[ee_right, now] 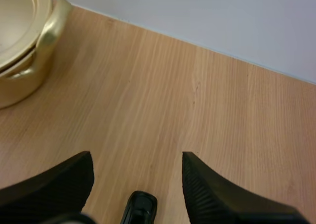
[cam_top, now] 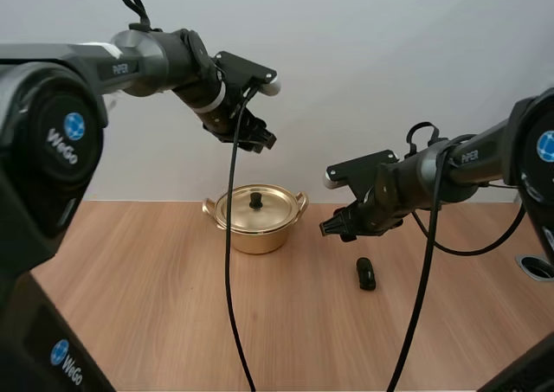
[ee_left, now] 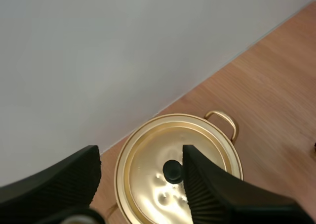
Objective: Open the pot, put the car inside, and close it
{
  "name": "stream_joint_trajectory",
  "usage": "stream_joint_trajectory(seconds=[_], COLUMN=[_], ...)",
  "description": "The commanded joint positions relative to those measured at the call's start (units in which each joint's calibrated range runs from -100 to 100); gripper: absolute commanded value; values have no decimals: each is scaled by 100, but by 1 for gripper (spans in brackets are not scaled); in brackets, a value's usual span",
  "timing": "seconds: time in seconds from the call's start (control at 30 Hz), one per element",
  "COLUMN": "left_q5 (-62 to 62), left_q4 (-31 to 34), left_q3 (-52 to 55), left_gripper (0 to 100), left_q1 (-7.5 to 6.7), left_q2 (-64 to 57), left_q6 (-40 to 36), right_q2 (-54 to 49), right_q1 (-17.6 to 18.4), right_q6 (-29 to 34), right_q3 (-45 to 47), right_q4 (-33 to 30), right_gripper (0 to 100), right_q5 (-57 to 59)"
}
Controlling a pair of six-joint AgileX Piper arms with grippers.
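At left, high over the table: left gripper, fingers spread wide, holding nothing. Beneath it, near the table's back edge: gold pot, upright, lid seated, black knob framed between those open fingers in the left wrist view, well below them.

Right of the pot, lower and nearer the wood: right gripper, its own fingers apart and empty, angled down toward the car. Small, dark, lying on bare table to the right of the pot and well apart from it. Seen between the right fingers in the right wrist view, untouched.

Step in hand, by the look of it: the opening, barely begun, with nothing gripped and nothing lifted.

Called for next, most likely: a straight descent of the left gripper onto the knob, a centred pinch on that small stub, then a clean lift and a set-down clear of the pot's mouth. After that, a short drop of the right gripper over the car, fingers closing across its narrow width.

Worth watching: a slip off the knob, or a nudge to a pot that looks light.
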Motion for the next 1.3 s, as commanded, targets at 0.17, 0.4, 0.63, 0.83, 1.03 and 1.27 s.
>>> stream_joint_trajectory(seconds=[0.17,0.4,0.63,0.83,1.03,1.27], left_q5=[648,854,926,906,715,527], left_q4=[-267,-269,-280,-280,-280,-280], left_q3=[-420,-476,-476,-476,-476,-476], left_gripper=[79,79,79,79,70,0], left_q1=[-2,-2,-2,-2,-2,-2], left_q2=[1542,1631,1720,1897,1977,1977], left_q6=[3,3,3,3,3,7], right_q2=[54,54,54,54,54,82], right_q1=[5,5,5,5,5,5], right_q6=[5,5,5,5,5,45], right_q3=[-2,-2,-2,-2,-2,-2], right_q4=[-1,-1,-1,-1,-1,11], right_gripper=[88,88,88,88,88,88], right_q5=[269,372,396,424,441,964])
